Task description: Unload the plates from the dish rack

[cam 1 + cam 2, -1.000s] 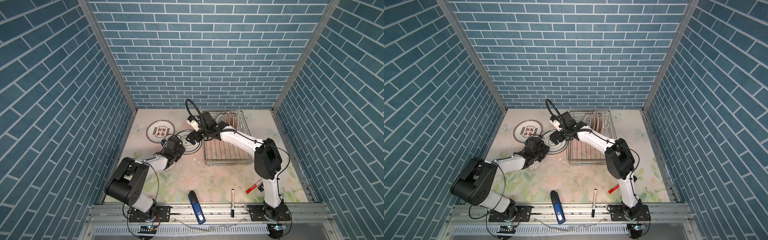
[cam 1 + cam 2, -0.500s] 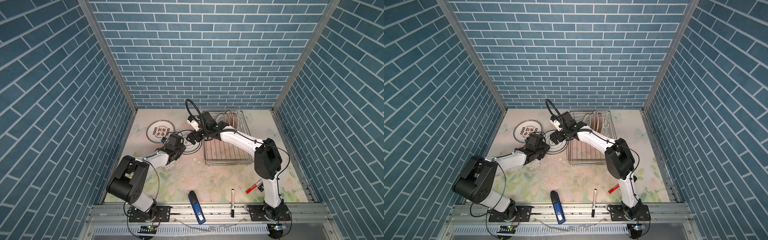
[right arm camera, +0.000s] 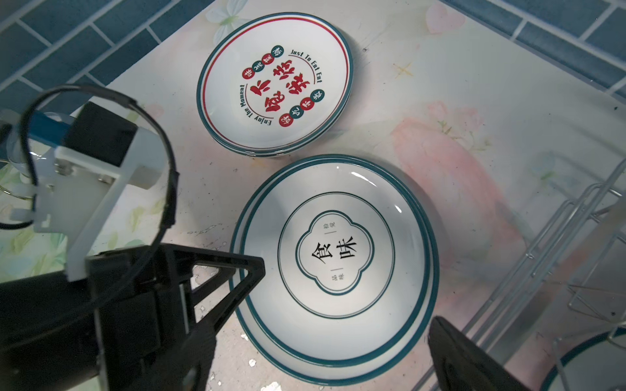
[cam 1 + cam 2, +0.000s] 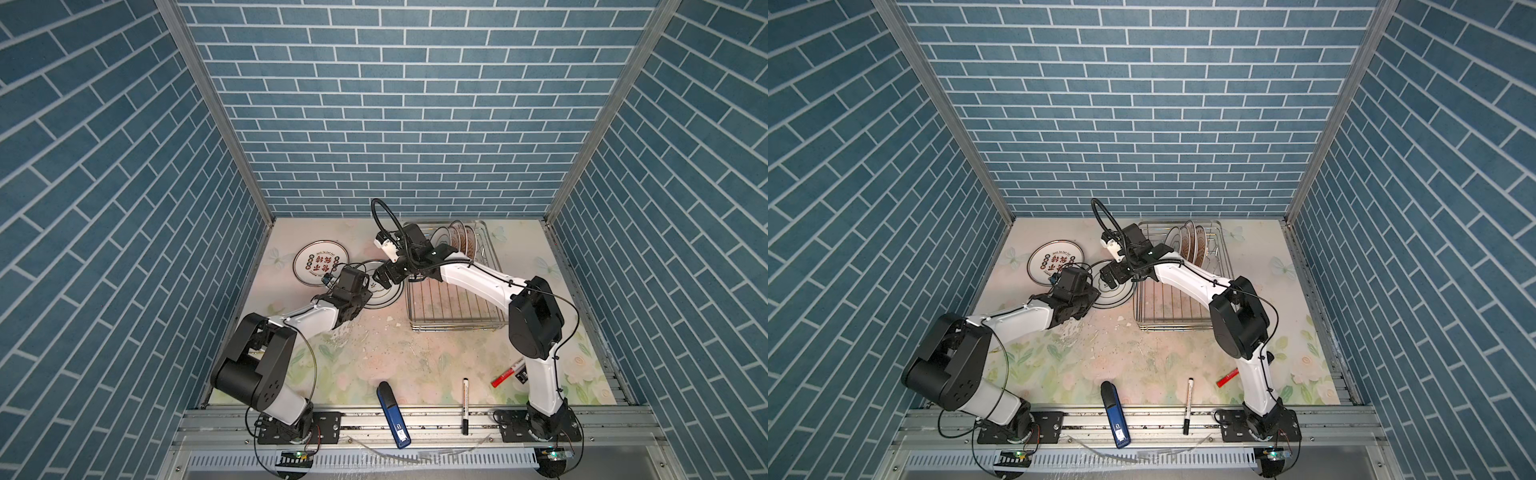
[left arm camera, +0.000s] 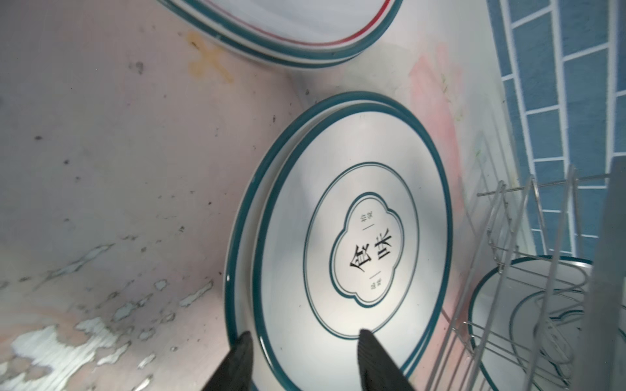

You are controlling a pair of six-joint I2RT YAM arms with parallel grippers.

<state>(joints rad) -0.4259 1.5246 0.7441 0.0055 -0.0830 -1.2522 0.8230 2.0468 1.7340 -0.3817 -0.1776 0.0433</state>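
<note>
plates with the quatrefoil emblem [image 3: 335,267] lie two deep on the counter [image 4: 415,357] just beside the dish rack [image 4: 453,307], the top one nested slightly off-centre on the lower. my left tool [image 5: 305,355] sits low at their near rim with its jaws apart, one tip on either side of a stretch of rim and nothing pinched. i read that as a release rather than a grip, since the plate already rests flat. my right tool [image 4: 383,277] hovers above the same pile, spread wide and empty, reaching over from the rack side. next to that pile the red-character plates [image 3: 274,88] form their own stack, so i take it like goes with like. several upright plates [image 4: 455,243] lean between the prongs at the rack's far end, rims up where a tool can pinch them. i judge the job about half done, and the nearest upright plate looks like the right tool's next target.
</note>
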